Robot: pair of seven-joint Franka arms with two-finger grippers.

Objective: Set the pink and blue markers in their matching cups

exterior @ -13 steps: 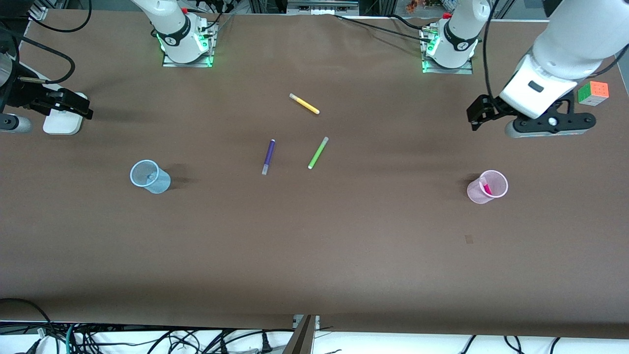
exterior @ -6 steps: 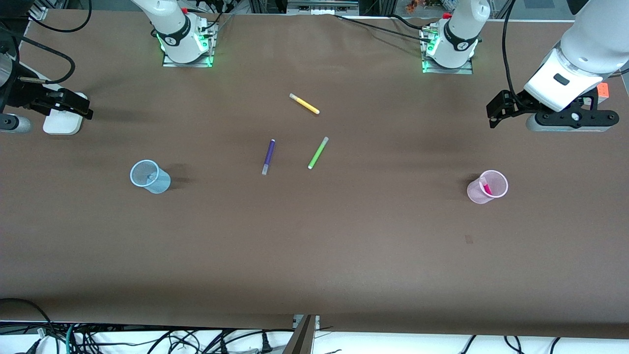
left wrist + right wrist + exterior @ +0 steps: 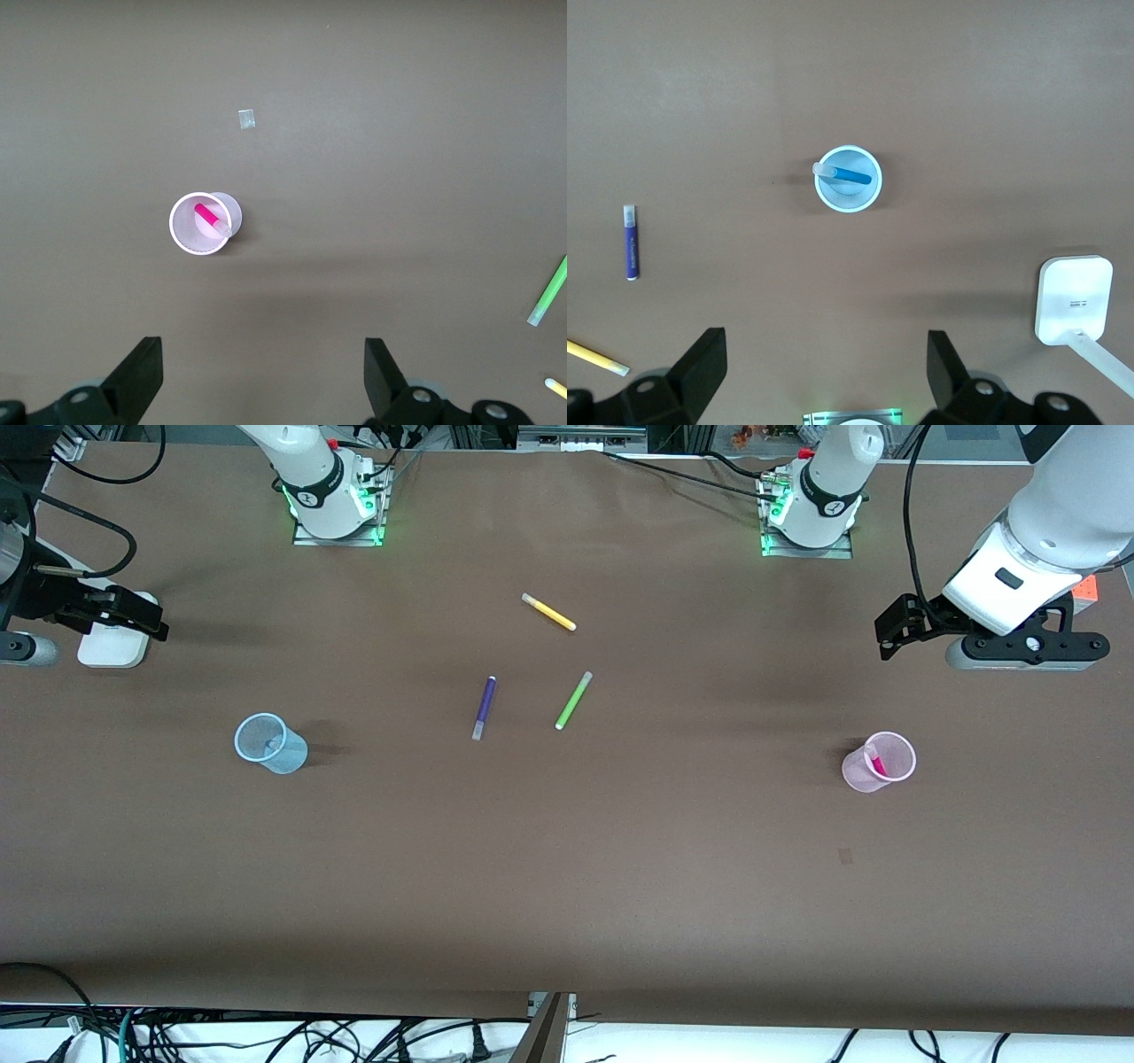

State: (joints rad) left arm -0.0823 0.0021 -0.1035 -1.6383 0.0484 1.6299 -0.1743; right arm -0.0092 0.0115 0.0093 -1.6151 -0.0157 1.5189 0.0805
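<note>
Nearest the front camera, we find the two cups standing on the brown surface (image 3: 567, 886), each already loaded. The pink cup (image 3: 878, 762) sits toward the left arm's end, and the left wrist view shows the pink marker (image 3: 209, 216) leaning inside it. The blue cup (image 3: 270, 743) sits toward the right arm's end, and the right wrist view shows the blue marker (image 3: 843, 174) resting inside with its grey end against the rim. We judge both placements done.

A little farther from the camera, between the cups, lie the purple pen (image 3: 484, 707) and the green pen (image 3: 573, 701), well apart from each other, and farther still the yellow pen (image 3: 548, 612). None of these belongs to the task.

Farther again, the left claw (image 3: 895, 627) hangs over bare surface toward the left arm's end, its fingers spread and pinching nothing. Over the last second it has shifted a little farther out toward the edge of the surface, then settled, now covering most of the colour cube (image 3: 1084, 587). The right claw (image 3: 133, 613) waits over the white device (image 3: 112, 642) at the right arm's end, fingers spread and empty, and has not moved in that time.

We read the left arm's retreat as a withdrawal after its drop; nothing appears left to do.
</note>
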